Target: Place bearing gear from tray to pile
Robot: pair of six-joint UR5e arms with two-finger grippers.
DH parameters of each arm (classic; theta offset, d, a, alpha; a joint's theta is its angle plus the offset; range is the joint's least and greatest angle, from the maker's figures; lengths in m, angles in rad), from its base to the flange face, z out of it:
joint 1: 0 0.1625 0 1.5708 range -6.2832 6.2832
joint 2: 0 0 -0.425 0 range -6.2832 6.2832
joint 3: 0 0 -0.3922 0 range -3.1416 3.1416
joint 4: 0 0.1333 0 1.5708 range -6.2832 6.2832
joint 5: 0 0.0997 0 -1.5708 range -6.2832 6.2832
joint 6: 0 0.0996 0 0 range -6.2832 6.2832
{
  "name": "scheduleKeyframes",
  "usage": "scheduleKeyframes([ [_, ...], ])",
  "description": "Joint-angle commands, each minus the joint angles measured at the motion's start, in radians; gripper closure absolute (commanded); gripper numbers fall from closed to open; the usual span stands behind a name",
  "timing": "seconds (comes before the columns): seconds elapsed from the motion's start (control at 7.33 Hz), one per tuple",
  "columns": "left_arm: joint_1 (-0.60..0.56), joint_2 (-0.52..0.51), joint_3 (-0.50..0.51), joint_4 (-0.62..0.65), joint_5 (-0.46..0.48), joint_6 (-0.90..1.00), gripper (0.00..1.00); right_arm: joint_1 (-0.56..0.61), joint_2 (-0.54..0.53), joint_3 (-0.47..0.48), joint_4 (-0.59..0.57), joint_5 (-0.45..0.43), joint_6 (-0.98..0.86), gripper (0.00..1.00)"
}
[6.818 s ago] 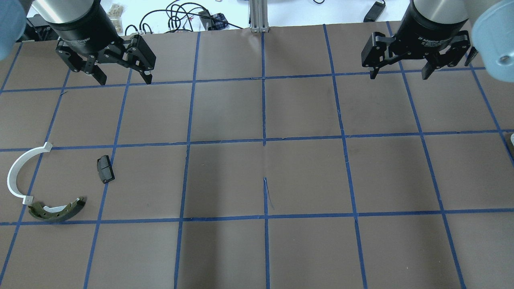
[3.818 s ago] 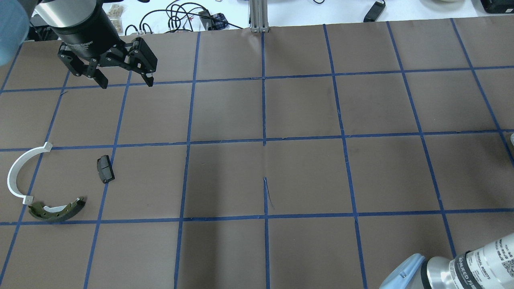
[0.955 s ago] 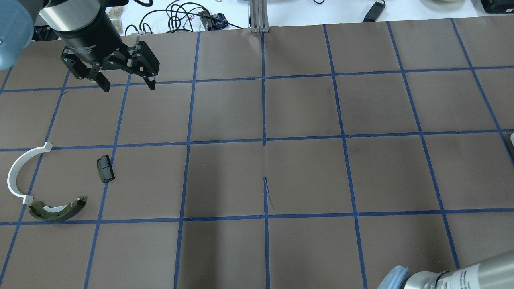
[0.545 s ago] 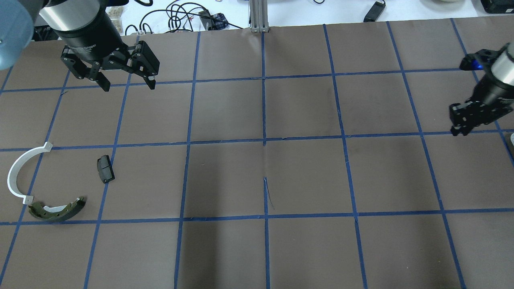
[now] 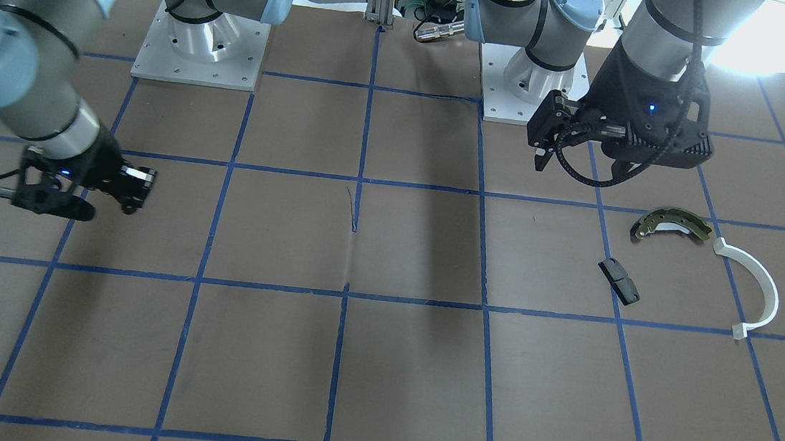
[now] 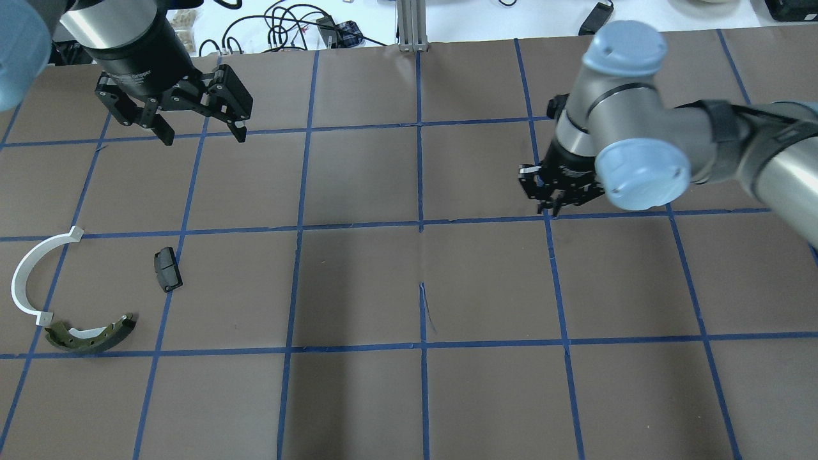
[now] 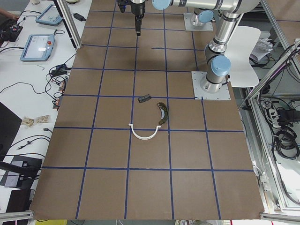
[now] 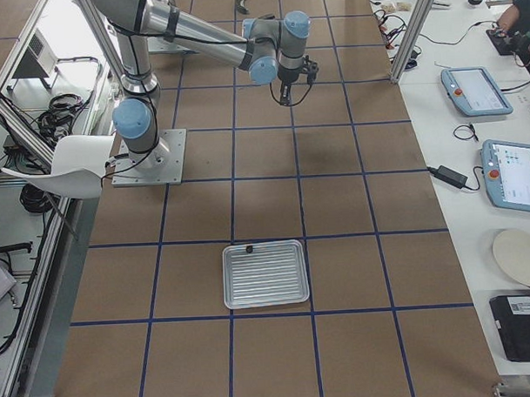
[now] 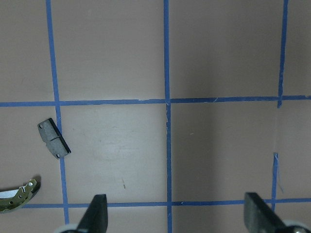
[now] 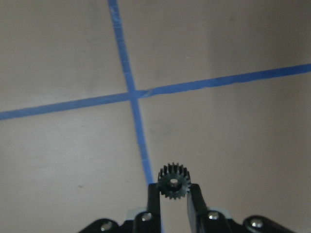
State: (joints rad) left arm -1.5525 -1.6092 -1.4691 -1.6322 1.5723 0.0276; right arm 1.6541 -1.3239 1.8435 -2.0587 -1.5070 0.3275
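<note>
Farthest left on the brown-papered table (image 6: 358,179) lies the pile. The white plastic half-ring (image 6: 18,275) opens toward the table's middle. Just beside its near end lies the olive brake shoe (image 6: 96,344), bulging toward the robot with both tips pointing away. The small black oblong block (image 6: 167,269) sits apart from both, its long side running roughly away from the robot.

Beyond the pile hangs the left gripper (image 6: 204,136), its fingers spread wide with nothing between them. The white lettering on its body is too small to read.

Right of centre, the right gripper (image 10: 174,195) hovers by a crossing of blue tape lines (image 6: 420,172), its fingers clamped on the bearing gear (image 10: 174,183). The gear is a small black toothed wheel, round with no long side. It is pinched at its lower half, and its flat face and centre bore are turned to the wrist camera. It is held over the paper, well apart from the pile.

Farther right, the ribbed pale tray (image 8: 268,281) lies flat, with a small dark piece (image 8: 248,249) at one corner, too small to identify.
</note>
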Motion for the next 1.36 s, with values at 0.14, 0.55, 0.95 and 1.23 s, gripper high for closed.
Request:
scheduleKeyframes([
  [0.14, 0.002, 0.000, 0.001, 0.000, 0.000, 0.003, 0.00, 0.286, 0.216, -0.050, -0.318, 0.054, 0.382, 0.91],
  [0.55, 0.002, 0.002, 0.000, 0.000, 0.000, 0.003, 0.00, 0.299, 0.250, -0.073, -0.260, 0.030, 0.371, 0.00],
  [0.95, 0.008, -0.003, 0.001, -0.002, -0.006, 0.006, 0.00, 0.067, 0.049, -0.084, 0.040, -0.050, 0.005, 0.00],
  [1.23, -0.032, -0.096, -0.003, 0.059, -0.021, -0.081, 0.00, -0.154, -0.088, -0.084, 0.222, -0.074, -0.316, 0.00],
])
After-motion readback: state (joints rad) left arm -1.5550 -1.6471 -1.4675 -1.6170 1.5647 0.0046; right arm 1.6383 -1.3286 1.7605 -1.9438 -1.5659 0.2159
